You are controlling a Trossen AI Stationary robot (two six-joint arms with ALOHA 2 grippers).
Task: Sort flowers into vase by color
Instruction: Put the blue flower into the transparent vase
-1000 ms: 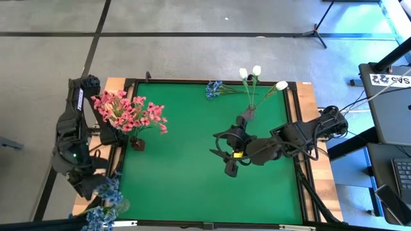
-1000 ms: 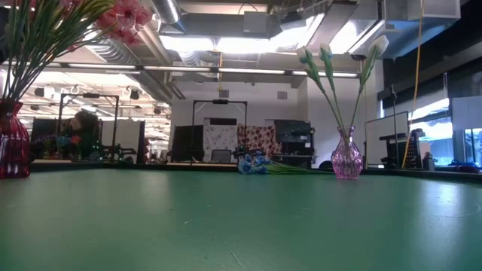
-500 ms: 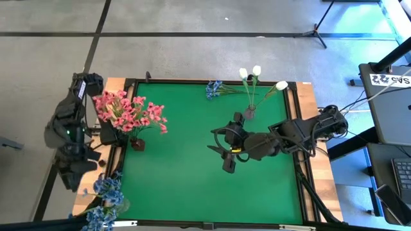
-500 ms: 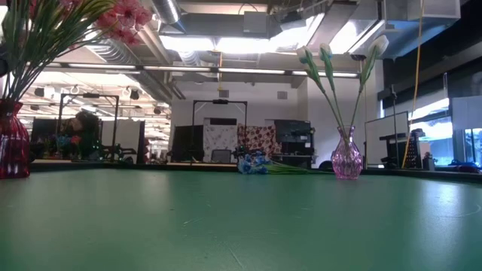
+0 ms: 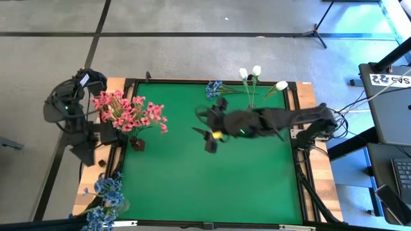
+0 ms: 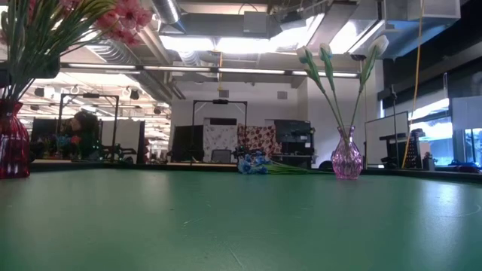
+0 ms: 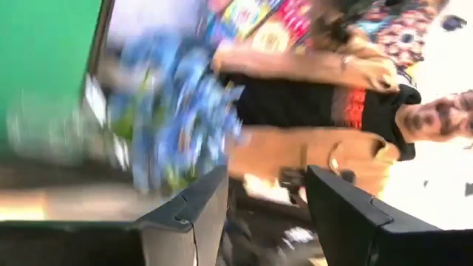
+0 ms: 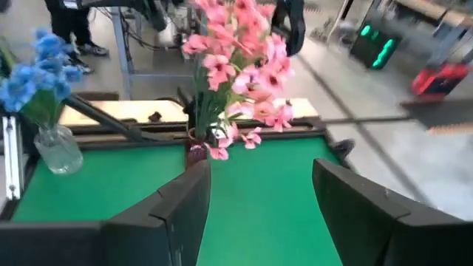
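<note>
High view: right gripper, open and empty, hovers near blue sprig.

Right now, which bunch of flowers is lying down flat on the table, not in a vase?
The blue sprig at the table's far edge, beside the white buds' vase. The pink, white and other blue flowers stand in vases.

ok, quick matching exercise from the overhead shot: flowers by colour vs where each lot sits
Things:
1. pink flowers
2. white tulips
3. loose blue sprig
4. blue bunch

Places:
A. lying flat on the green mat at its far edge
B. in a clear vase at the near left corner, on the mat
C. in a dark red vase at the mat's left edge
D. in a pink glass vase near the far right corner

Pairs: 1-C, 2-D, 3-A, 4-B
</note>
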